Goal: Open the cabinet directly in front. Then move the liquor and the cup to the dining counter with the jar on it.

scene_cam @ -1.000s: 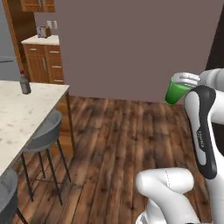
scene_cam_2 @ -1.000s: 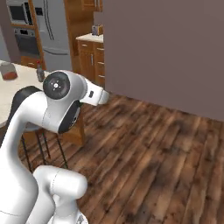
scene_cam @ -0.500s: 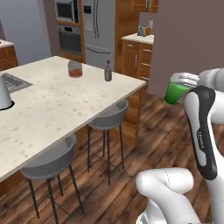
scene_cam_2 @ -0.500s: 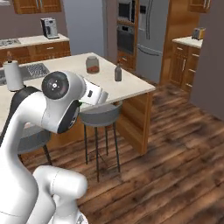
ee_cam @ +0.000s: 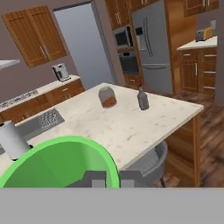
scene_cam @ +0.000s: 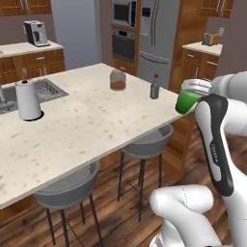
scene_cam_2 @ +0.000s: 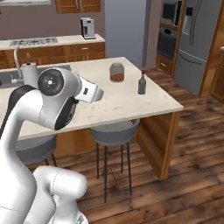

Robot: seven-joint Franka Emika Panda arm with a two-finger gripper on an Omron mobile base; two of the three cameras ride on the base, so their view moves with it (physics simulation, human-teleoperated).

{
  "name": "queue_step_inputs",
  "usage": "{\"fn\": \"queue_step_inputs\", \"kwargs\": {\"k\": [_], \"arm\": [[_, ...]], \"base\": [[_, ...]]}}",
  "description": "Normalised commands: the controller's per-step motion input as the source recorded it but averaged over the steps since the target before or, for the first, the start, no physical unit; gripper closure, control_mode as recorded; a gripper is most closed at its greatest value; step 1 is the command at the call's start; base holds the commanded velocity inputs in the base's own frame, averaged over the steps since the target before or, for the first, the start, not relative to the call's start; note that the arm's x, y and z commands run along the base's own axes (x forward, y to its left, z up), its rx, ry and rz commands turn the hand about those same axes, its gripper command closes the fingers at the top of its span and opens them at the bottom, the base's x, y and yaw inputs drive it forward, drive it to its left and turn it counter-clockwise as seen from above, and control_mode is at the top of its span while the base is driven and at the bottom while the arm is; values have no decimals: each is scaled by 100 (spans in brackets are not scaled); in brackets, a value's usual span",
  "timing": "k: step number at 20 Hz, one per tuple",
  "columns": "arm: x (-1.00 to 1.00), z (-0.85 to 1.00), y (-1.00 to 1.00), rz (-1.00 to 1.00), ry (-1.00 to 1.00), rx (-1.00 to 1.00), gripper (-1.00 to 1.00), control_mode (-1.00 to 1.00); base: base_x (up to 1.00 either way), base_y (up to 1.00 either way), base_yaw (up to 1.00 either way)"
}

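You face the dining counter (scene_cam: 82, 130): the jar (scene_cam: 117, 79) and the liquor (scene_cam: 154, 87) stand near each other on its far end, liquor to the right. The cup (scene_cam: 187, 100) hangs off its right corner. A paper-towel roll (scene_cam: 28, 99) stands left, beside the sink (scene_cam: 46, 89). Two stools (scene_cam: 147, 144) sit under the near edge.

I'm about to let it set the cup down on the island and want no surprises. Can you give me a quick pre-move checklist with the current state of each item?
1. Cup held in the gripper: ok, jaws shut on its rim.
2. Cup upright: not ok, it is tilted.
3. Right counter: ok, the jar stands on the dining counter.
4. Liquor already delivered: ok, upright beside the jar.
5. Free landing spot: ok, bare top near the corner.
6. Cup over the counter: not ok, it hangs off the corner edge.
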Motion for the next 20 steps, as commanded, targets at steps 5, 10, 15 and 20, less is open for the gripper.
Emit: {"fn": "queue_step_inputs", "kwargs": {"k": [5, 10, 15, 20], "arm": [[0, 0, 0, 0, 0, 0, 100, 100], [0, 0, 0, 0, 0, 0, 100, 100], [0, 0, 0, 0, 0, 0, 100, 100], [0, 0, 0, 0, 0, 0, 100, 100]], "base": [[22, -100, 34], [14, -100, 29], [21, -100, 24], [36, -100, 19]]}}
